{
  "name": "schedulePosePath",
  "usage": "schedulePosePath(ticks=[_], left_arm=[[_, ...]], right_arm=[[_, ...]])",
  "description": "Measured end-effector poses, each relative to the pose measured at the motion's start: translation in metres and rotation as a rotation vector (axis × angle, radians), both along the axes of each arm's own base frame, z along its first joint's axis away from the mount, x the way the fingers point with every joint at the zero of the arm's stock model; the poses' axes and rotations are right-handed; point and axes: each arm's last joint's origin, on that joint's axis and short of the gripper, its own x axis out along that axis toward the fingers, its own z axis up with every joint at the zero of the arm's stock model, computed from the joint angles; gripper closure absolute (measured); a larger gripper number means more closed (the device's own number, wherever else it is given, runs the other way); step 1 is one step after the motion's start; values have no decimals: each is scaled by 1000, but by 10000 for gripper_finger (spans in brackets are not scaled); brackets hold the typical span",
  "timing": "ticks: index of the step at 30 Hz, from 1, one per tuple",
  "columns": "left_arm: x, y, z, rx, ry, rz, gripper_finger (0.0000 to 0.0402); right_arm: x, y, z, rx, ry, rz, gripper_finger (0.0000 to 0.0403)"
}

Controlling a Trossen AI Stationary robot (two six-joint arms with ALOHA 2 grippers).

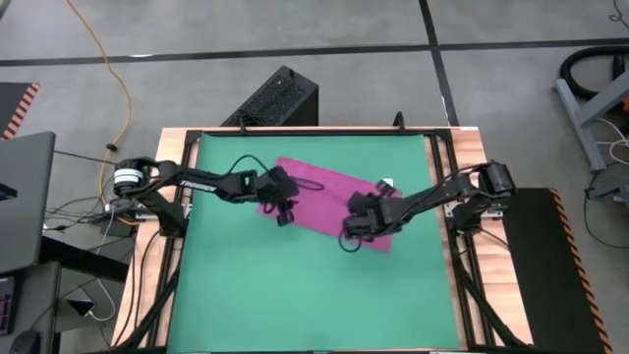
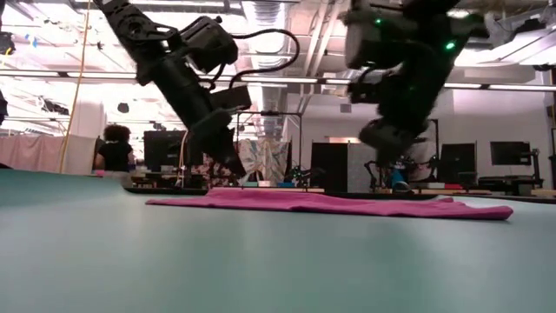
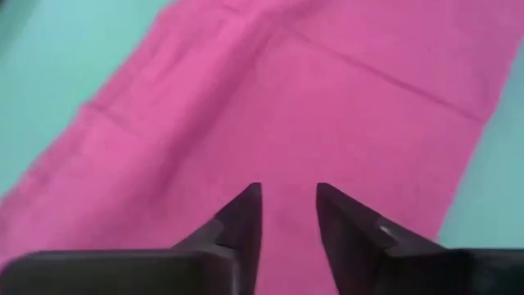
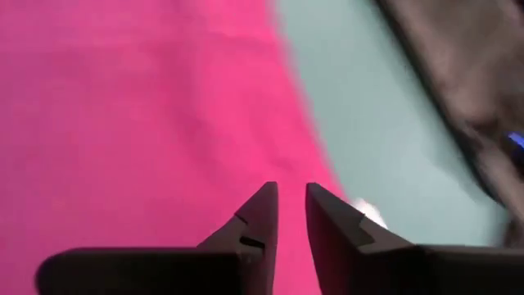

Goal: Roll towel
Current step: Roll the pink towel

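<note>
Both claws poised over the flat towel, nothing gripped yet

The towel (image 1: 329, 192) lies spread on the green mat (image 1: 295, 295), toward the table's far side, slanting from far left to near right. The left claw (image 3: 289, 215) hangs over its left end, the right claw (image 4: 291, 213) over its right end, each slightly parted and empty. The cloth looks light, soft and limp, so it likely wants pinching at an edge or corner, both ends together, to roll evenly

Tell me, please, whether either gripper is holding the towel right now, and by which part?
Nothing is held. The left gripper and right gripper hover above the flat towel, fingers slightly apart and empty.
</note>
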Motion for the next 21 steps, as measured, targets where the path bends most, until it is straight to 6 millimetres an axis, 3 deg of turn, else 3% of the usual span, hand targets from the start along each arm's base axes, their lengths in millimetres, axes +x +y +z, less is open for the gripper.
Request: schedulePosePath(ticks=[5, 11, 15, 21], left_arm=[[-12, -16, -18, 36, -8, 17, 389], [-26, -18, -33, 71, 24, 102, 399], [-29, -18, -36, 75, 43, 107, 400], [-29, -18, -36, 67, 38, 108, 401]], right_arm=[[24, -26, -6, 37, -132, 193, 380], [40, -79, 5, 204, -333, 356, 395], [40, -113, 0, 345, -435, 410, 398], [60, -133, -11, 412, -456, 453, 400]])
